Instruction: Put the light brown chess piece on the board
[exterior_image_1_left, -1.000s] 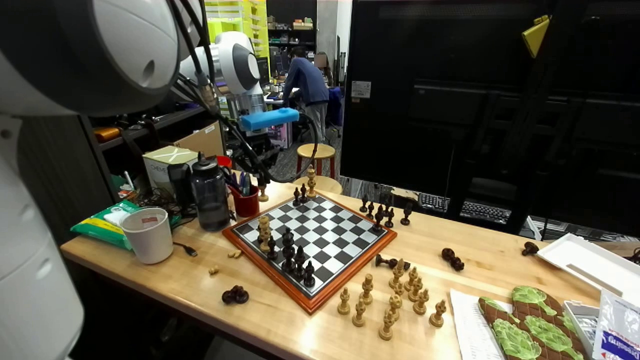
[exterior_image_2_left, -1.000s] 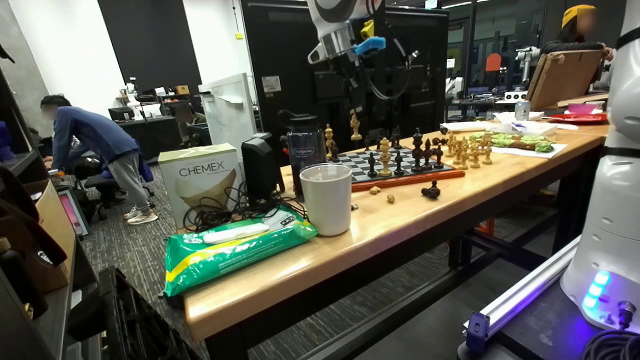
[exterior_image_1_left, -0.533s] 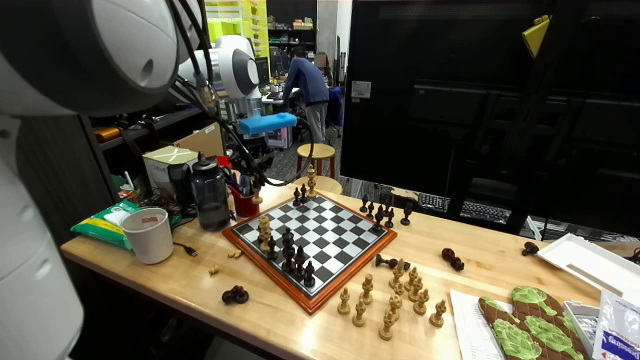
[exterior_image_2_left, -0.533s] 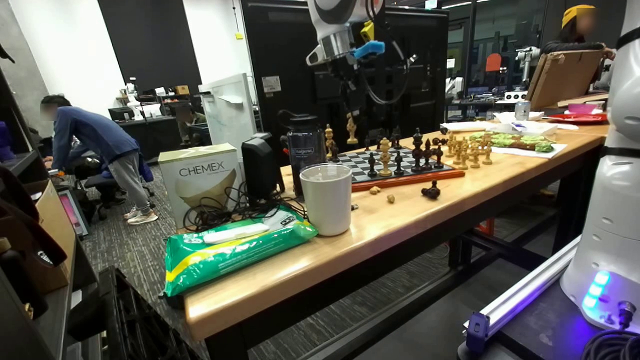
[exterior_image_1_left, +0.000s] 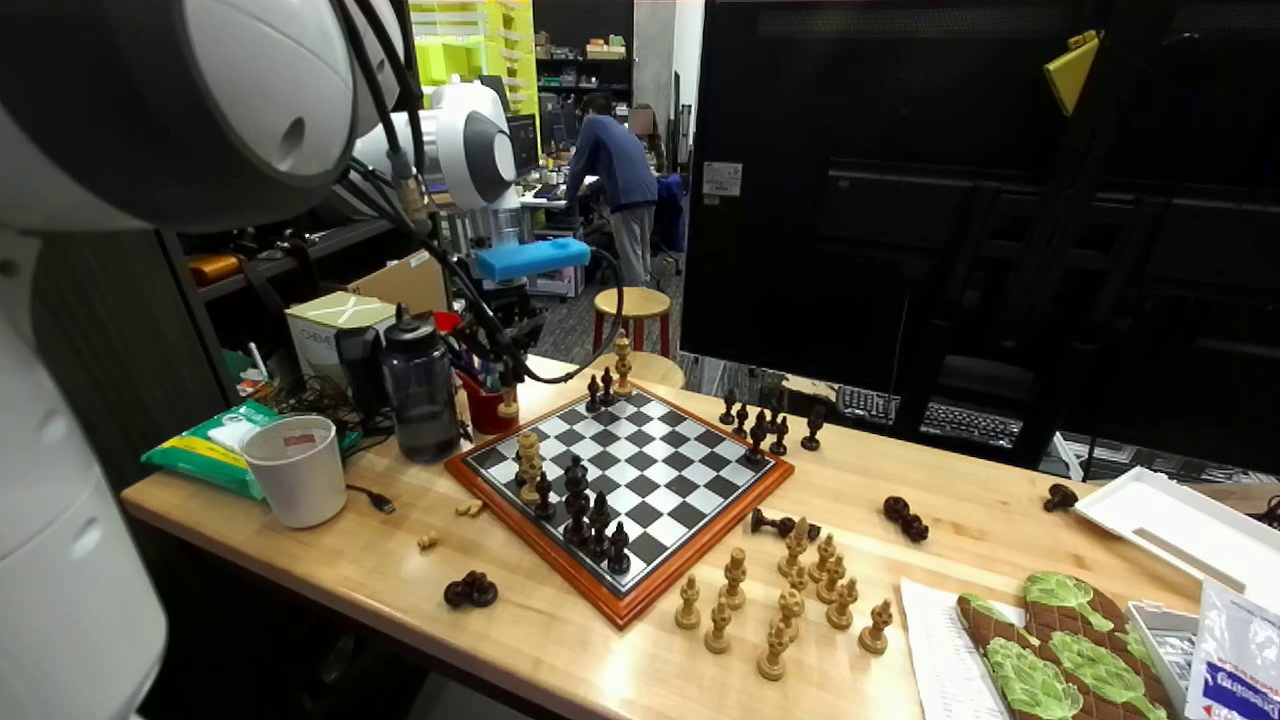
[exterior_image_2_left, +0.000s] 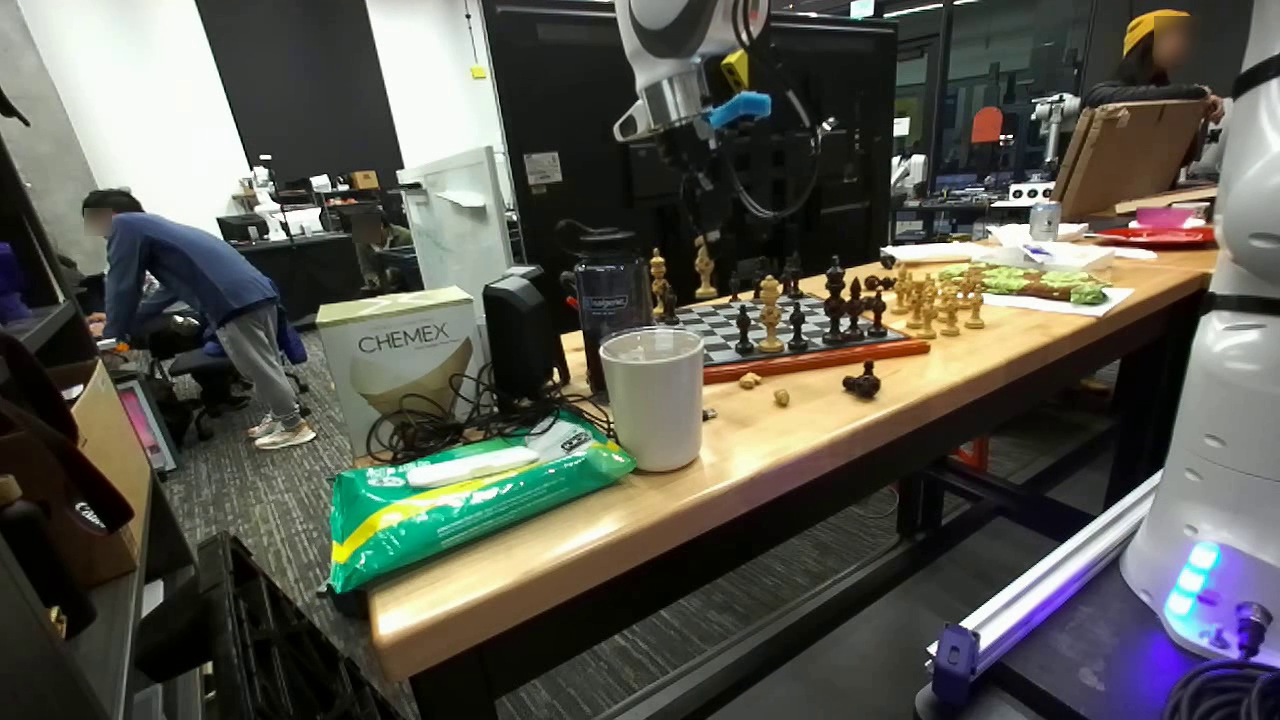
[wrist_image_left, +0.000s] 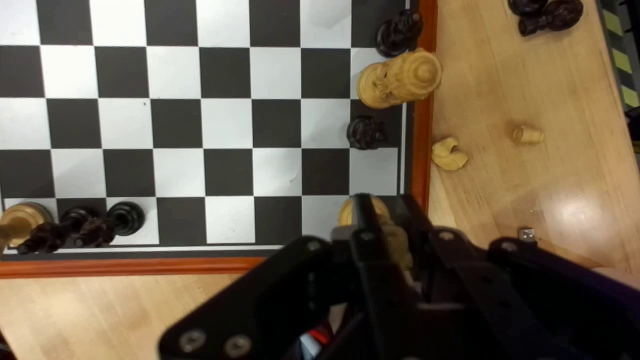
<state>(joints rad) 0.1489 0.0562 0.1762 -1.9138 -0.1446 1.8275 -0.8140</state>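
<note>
In the wrist view, the gripper (wrist_image_left: 387, 207) is narrow, holding 1 light brown chess piece (wrist_image_left: 397, 245) right of bottom center, seen against the lower-right corner of the board (wrist_image_left: 227, 122). In both exterior views the piece hangs below the gripper, long axis nearly vertical, so a straight descent should probably suit; clearance is unclear. The wrist view shows 2 other light brown pieces (wrist_image_left: 400, 80) and 4 dark pieces (wrist_image_left: 366, 132) on the board, plus 2 pale fragments (wrist_image_left: 450, 162) beside it.

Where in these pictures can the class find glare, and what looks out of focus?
Wrist view: the gripper looks blurred, out of focus, while the chessboard behind is crisp; a bright glare spot marks the table. Both exterior views: glare on the table too.
</note>
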